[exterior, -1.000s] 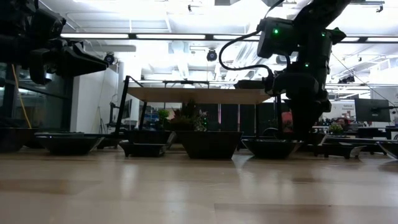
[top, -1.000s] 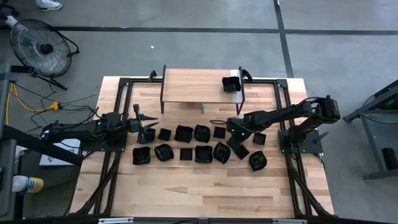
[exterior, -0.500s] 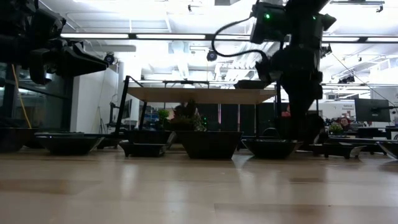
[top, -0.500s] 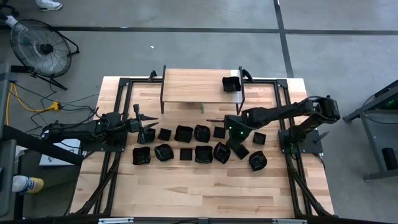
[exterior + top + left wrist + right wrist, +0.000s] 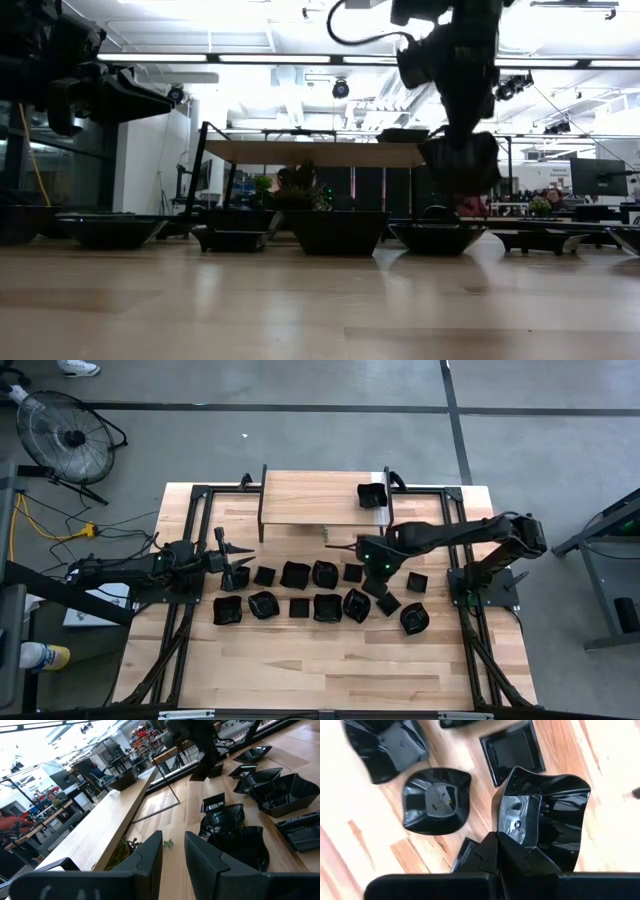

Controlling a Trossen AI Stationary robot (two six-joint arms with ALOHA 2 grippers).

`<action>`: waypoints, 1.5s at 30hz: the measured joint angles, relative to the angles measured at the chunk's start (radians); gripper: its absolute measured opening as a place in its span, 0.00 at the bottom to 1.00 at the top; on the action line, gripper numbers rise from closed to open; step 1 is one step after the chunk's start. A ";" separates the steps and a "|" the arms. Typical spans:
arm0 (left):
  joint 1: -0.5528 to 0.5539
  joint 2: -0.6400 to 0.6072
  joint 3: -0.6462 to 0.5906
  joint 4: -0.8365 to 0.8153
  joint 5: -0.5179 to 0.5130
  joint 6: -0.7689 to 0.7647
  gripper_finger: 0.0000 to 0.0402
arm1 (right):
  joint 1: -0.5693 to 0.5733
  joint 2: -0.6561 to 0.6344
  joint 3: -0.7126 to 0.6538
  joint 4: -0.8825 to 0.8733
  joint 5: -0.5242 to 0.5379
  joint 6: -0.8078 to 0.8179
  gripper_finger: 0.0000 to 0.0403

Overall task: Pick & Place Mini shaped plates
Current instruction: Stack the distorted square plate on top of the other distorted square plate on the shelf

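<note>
Right gripper, fingers clamped on a glossy black wavy-rimmed mini plate, hangs above the wooden table; left gripper, fingers slightly apart, waits far left.

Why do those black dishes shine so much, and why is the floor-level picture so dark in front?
Right wrist view: the glossy plate held in the right pincer mirrors ceiling lights. Low view: bright ceiling strips backlight the row of plates, leaving silhouettes; the tabletop reflects glare.
</note>
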 joint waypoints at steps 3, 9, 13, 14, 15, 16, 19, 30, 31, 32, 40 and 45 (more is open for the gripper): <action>0.000 0.000 0.000 0.000 0.000 0.000 0.20 | 0.000 0.000 0.040 -0.023 0.001 -0.032 0.00; 0.000 0.000 0.000 0.000 0.000 0.000 0.20 | 0.000 0.000 0.134 -0.046 0.002 -0.110 0.00; 0.000 0.000 0.000 0.000 0.000 0.000 0.20 | 0.000 0.000 0.202 -0.056 -0.001 -0.176 0.00; 0.000 0.000 0.000 0.000 0.000 0.000 0.20 | 0.000 0.000 0.220 -0.064 -0.001 -0.194 0.00; 0.000 0.000 0.000 0.000 0.000 0.000 0.20 | 0.000 0.000 0.238 -0.070 -0.001 -0.214 0.00; 0.000 0.000 0.000 0.000 0.000 0.000 0.20 | 0.000 0.000 0.255 -0.074 -0.001 -0.237 0.00; 0.000 0.000 0.000 0.000 0.000 0.000 0.20 | 0.000 0.000 0.314 -0.111 0.001 -0.316 0.00; 0.000 0.000 0.000 0.000 0.000 0.000 0.20 | -0.007 -0.001 0.497 -0.254 0.288 -0.748 0.00; 0.000 0.000 0.000 0.000 0.000 0.000 0.20 | -0.013 -0.001 0.499 -0.251 0.317 -0.781 0.00; 0.000 0.000 0.000 0.000 0.000 0.000 0.20 | -0.023 -0.001 0.498 -0.248 0.340 -0.807 0.00; 0.000 0.000 0.000 0.000 0.000 0.000 0.20 | -0.162 -0.001 0.430 -0.242 0.480 -0.936 0.00; 0.000 0.000 0.000 0.000 0.000 0.000 0.20 | -0.255 -0.001 0.363 -0.159 0.519 -1.030 0.00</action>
